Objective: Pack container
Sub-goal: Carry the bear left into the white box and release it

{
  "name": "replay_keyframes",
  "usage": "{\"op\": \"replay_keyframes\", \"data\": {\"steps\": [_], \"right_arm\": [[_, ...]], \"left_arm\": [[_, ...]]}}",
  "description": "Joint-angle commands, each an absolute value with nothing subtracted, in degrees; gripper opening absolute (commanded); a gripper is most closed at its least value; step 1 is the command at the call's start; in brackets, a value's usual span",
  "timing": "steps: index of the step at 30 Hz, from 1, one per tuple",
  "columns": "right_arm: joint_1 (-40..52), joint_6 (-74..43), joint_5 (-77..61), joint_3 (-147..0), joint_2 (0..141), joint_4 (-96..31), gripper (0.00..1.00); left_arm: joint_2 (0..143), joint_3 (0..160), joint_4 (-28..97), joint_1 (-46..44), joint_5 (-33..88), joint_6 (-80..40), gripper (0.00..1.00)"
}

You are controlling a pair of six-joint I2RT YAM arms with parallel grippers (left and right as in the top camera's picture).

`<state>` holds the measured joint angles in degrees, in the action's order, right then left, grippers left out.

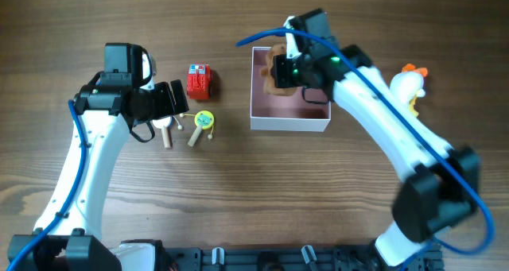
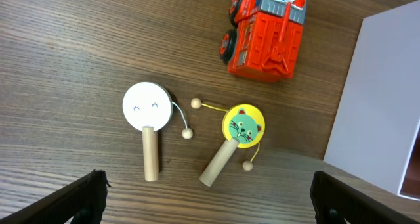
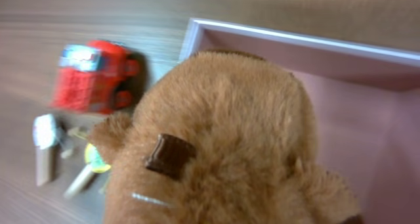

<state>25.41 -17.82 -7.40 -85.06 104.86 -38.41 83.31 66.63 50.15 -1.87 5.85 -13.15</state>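
Well left of the container (image 1: pixel 290 124), the left arm reaches forward with the left gripper (image 1: pixel 176 104) spread wide. Only its dark fingertips (image 2: pixel 75 199) poke into the wrist view, above the white rattle (image 2: pixel 147 106) and cat rattle (image 2: pixel 243 125). The fire truck (image 2: pixel 266 33) is just left of the container. Over the container's left rim, the bent right arm's right gripper (image 1: pixel 280 71) clutches a brown plush (image 3: pixel 223 138), its fur hiding the fingers. To the right a white duck (image 1: pixel 407 84) sits half behind the arm.

Brown plush (image 3: pixel 223 138) crowding the container (image 1: pixel 290 125) mouth
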Motion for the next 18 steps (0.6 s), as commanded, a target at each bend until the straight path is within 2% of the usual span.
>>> {"op": "replay_keyframes", "data": {"steps": [1,4,5,8,9,15,18], "right_arm": [[25.34,-20.12,-11.64,-84.55,112.46,-33.89,0.19],[25.32,-20.14,-12.99,-84.55,116.53,-31.07,0.2],[25.32,-19.44,-12.95,-84.55,117.23,-30.57,0.23],[25.26,-15.9,-12.47,-85.49,116.68,-30.76,0.7],[25.15,-14.81,-12.45,-86.21,116.07,-31.22,0.79],[23.14,-12.43,-12.29,-88.29,103.81,-34.83,0.81],[20.1,-10.94,-10.11,-88.29,95.59,-38.17,0.85]], "left_arm": [[83.26,67.94,50.19,-1.96,5.48,-12.23,1.0],[83.26,67.94,50.19,-1.98,5.48,-12.23,1.0],[83.26,67.94,50.19,-1.98,5.48,-12.23,1.0],[83.26,67.94,50.19,-1.96,5.48,-12.23,1.0],[83.26,67.94,50.19,-1.96,5.48,-12.21,1.0],[83.26,67.94,50.19,-1.98,5.48,-12.23,1.0],[83.26,67.94,50.19,-1.98,5.48,-12.23,1.0]]}}
